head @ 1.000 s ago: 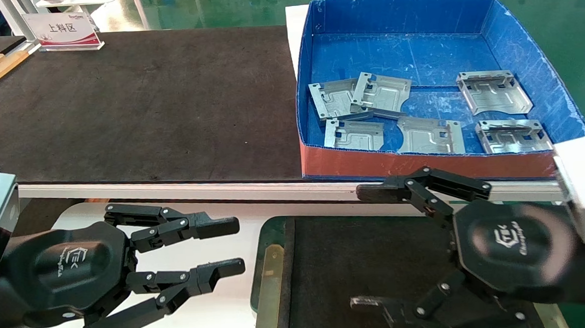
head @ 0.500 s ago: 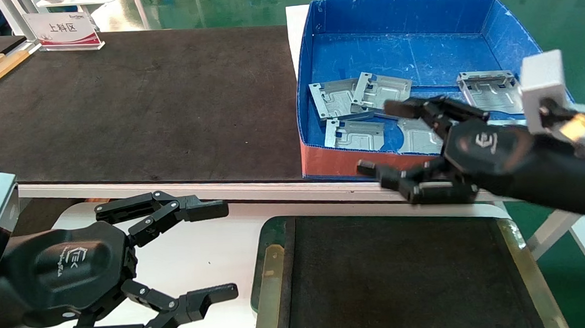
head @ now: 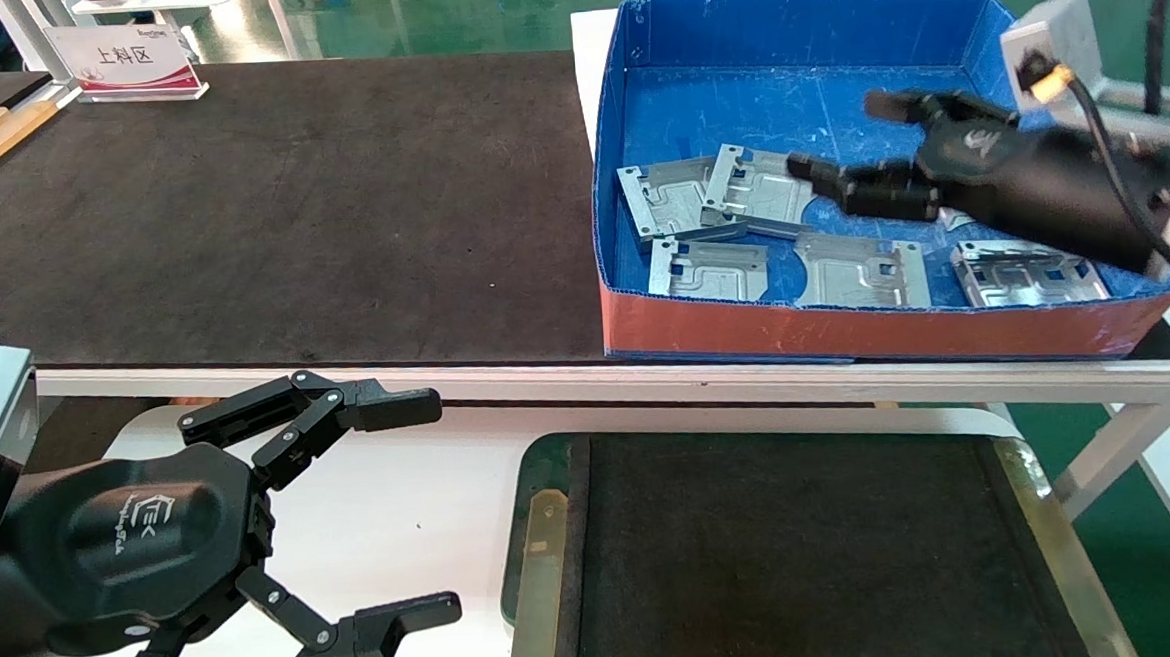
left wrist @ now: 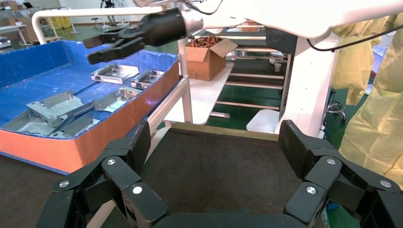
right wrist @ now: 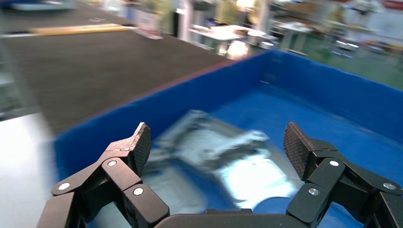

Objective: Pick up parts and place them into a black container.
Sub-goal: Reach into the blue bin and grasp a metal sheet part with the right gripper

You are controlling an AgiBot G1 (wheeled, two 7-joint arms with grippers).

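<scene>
Several silver-grey parts lie in the blue box: two overlapping at its left (head: 763, 187), others along its front (head: 860, 271). My right gripper (head: 840, 135) is open and empty, hovering over the box just right of the overlapping pair; its arm hides one part. In the right wrist view the gripper (right wrist: 216, 140) has blurred parts (right wrist: 199, 137) below its spread fingers. The black container (head: 807, 557) stands empty at the near middle. My left gripper (head: 439, 506) is open and empty, low at the left beside the container. In the left wrist view it (left wrist: 216, 147) faces the container's floor (left wrist: 214, 190).
The blue box (head: 830, 30) with a red front wall (head: 846, 335) sits on the far table's right end. A long black mat (head: 268, 205) covers the table to its left. A white sign (head: 125, 60) stands far left. A table rail (head: 548, 380) runs between box and container.
My right gripper has moved from over the black container away over the red wall into the blue box. My left gripper's fingers have spread wider.
</scene>
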